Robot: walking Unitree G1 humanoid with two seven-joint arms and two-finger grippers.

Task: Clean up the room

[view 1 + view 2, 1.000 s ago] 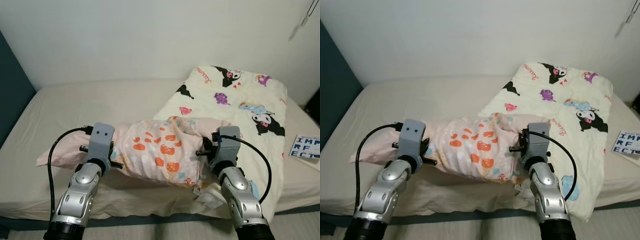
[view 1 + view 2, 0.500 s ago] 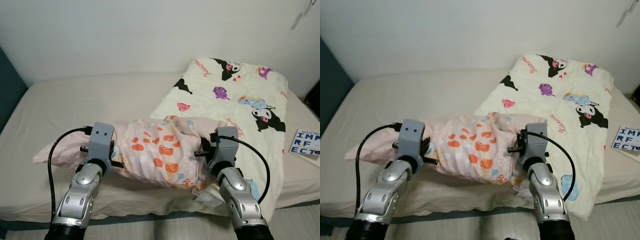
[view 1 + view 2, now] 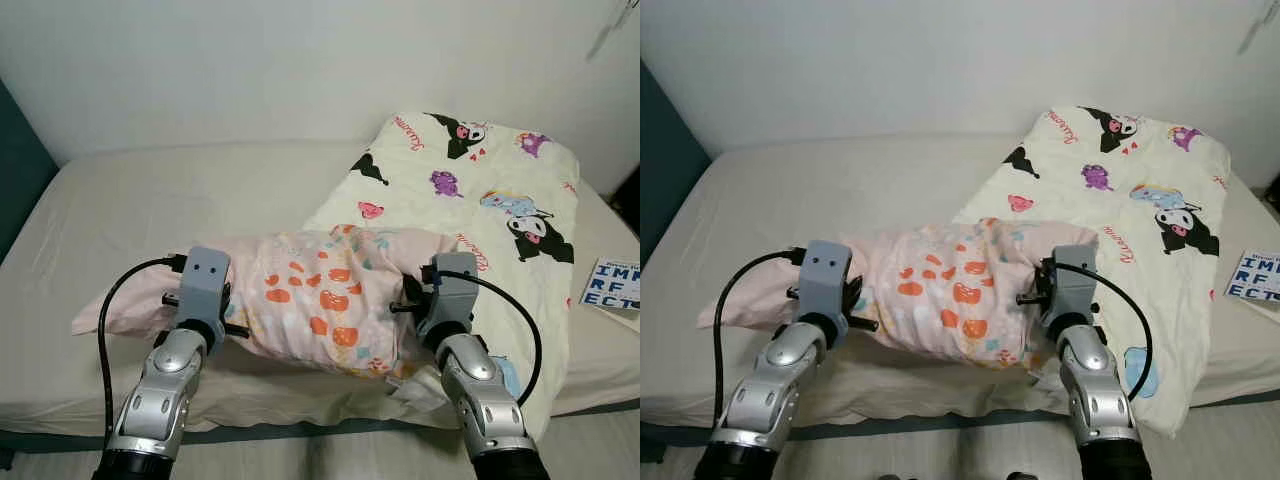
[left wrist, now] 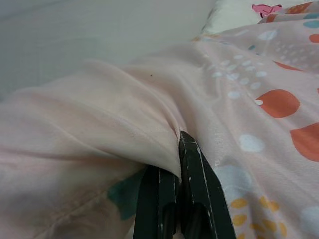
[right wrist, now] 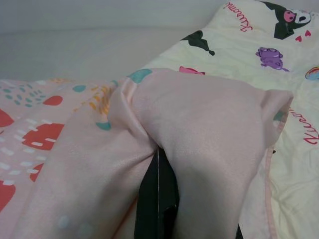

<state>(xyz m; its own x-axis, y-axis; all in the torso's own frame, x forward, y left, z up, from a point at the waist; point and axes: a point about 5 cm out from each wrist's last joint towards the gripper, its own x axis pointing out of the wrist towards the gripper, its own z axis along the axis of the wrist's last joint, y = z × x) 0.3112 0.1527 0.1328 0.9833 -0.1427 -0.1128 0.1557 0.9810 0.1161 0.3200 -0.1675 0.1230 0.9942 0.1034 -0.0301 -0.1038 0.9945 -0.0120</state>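
I hold the pink pillow point(image 3: 320, 300) between my two arms, above the near edge of the bed point(image 3: 180, 200). It is a soft pink cushion printed with orange shapes and small white dots, bunched into a roll that runs across in front of me.

My left gripper point(image 4: 174, 199) is pressed together on a fold of the pillow's cloth at its left end; the two black fingers point(image 4: 197, 194) meet with the fabric pinched between them. My right gripper point(image 5: 158, 199) is likewise clamped on a gathered fold at the pillow's right end, its fingers closed tight with pink cloth draped over both sides.

The pillow's left end trails out past my left gripper and hangs above the beige sheet of the bed. Its right end hangs above a cream quilt point(image 3: 480, 200) with cartoon figures, which spreads over the right side of the bed up to the wall. A blue-lettered booklet point(image 3: 612, 288) lies on the bed just beyond the quilt's right edge.
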